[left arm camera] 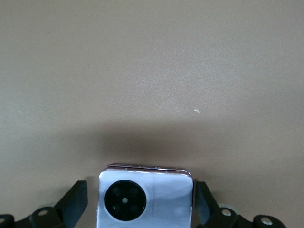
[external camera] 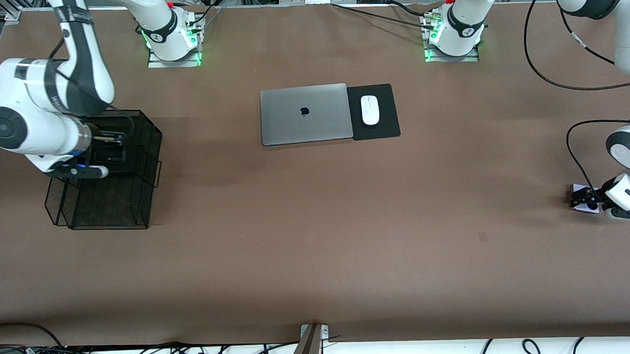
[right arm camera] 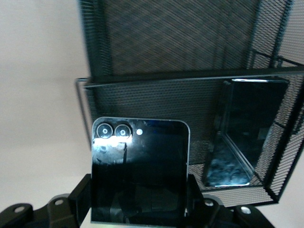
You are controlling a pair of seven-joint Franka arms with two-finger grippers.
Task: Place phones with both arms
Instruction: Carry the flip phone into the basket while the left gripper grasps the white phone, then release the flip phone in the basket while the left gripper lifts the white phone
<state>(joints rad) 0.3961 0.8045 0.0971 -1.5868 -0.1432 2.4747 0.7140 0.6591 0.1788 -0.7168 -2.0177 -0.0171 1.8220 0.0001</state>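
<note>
The small square lilac-white phone (external camera: pixel 591 208) lies low at the table near the left arm's end, also in the left wrist view (left arm camera: pixel 161 199). My left gripper (external camera: pixel 587 199) (left arm camera: pixel 141 205) is open around it, a finger on each side with a thin gap. My right gripper (external camera: pixel 108 148) (right arm camera: pixel 139 202) is shut on the small square black phone (right arm camera: pixel 138 171) and holds it over the black mesh basket (external camera: pixel 106 208). The long slim black slab (right arm camera: pixel 242 137) leans inside one compartment of the basket (right arm camera: pixel 180 78).
A closed silver laptop (external camera: pixel 304 114) lies mid-table toward the robots' bases. Beside it, a white mouse (external camera: pixel 370 110) sits on a black pad (external camera: pixel 392 124). Black cables (external camera: pixel 570 136) loop around the left arm. The brown table (external camera: pixel 317 240) is bare between basket and lilac-white phone.
</note>
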